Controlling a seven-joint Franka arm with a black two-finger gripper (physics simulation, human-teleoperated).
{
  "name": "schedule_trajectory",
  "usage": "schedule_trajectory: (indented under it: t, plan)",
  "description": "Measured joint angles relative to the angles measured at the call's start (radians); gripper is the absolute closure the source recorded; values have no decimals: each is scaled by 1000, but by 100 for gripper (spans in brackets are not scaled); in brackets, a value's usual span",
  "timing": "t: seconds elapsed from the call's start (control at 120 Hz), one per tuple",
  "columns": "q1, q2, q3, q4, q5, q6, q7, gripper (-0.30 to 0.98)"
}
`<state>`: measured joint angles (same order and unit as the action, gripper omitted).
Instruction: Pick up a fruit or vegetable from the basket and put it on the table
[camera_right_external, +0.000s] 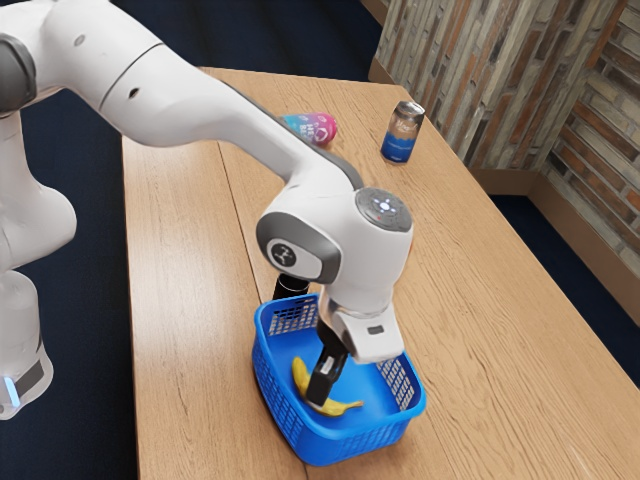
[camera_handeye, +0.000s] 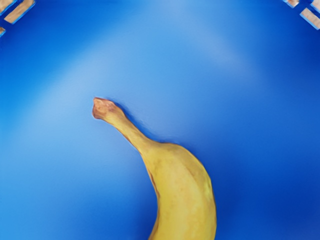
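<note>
My black gripper (camera_right_external: 321, 390) points down inside the blue basket (camera_right_external: 358, 443), low over the yellow banana (camera_right_external: 342, 408) and hiding part of it. The banana lies curved on the basket floor, one end showing on each side of the gripper. In the wrist view, the banana (camera_handeye: 184, 195) runs from its brown stem tip down to the lower edge, under my hand, against the smooth blue floor of the basket (camera_handeye: 65, 160). Whether the banana is held cannot be made out.
The basket stands on the wooden table (camera_right_external: 185, 350), its walls around my gripper. A dark cylindrical object (camera_right_external: 291, 286) is just behind it. Farther back, a pink and blue can (camera_right_external: 318, 128) lies on its side and a blue and brown can (camera_right_external: 402, 133) stands upright.
</note>
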<state>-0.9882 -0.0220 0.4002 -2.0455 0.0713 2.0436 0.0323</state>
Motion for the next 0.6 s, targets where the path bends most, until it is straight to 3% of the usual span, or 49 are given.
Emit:
schedule_trajectory:
  t: [0.233,0.6]
  plan:
    - [12,11,1,-17,-2,38,1,2]
    - [9,8,22,-58,-6,85,-1,26]
